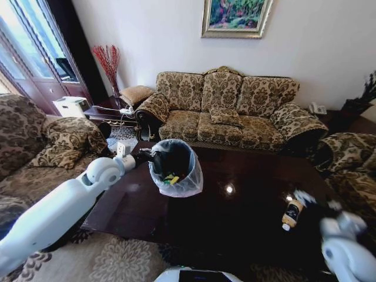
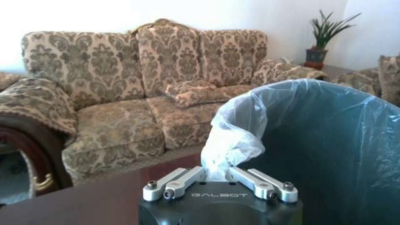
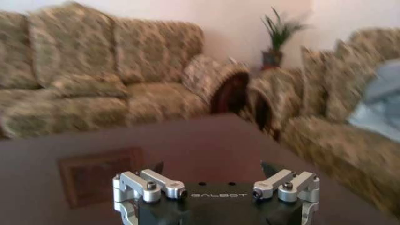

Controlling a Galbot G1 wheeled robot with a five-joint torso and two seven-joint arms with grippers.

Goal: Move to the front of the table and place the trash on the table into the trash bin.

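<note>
1 tan bottle (image 1: 291, 214) with a white cap lies on its side at the lower right of the head view, on the glossy dark reddish-brown table (image 1: 235, 226), its label pale and its body narrow. Left of centre in that view stands the trash bin (image 1: 174, 167), small, round and black, lined with a translucent white plastic bag whose rim puffs out over the edge. Inside it, yellow and green scraps show against the dark bottom. The bin rests on the table top, well apart from the bottle.

The left gripper (image 1: 147, 157) is at the bin's left rim in the head view. In the left wrist view the left gripper (image 2: 218, 176) has its jaws drawn narrow, pinching a bunched fold of the bag liner, with the bin's wall (image 2: 325, 154) rising just beside it.

The right gripper (image 1: 311, 202) is at the lower right of the head view, just beside the bottle and blurred. In the right wrist view the right gripper (image 3: 216, 171) has its jaws spread wide with nothing between them, above bare table top (image 3: 187, 140).

Beyond the table, a patterned 3-seat sofa (image 1: 226, 108) fills the upper middle of the head view.
</note>
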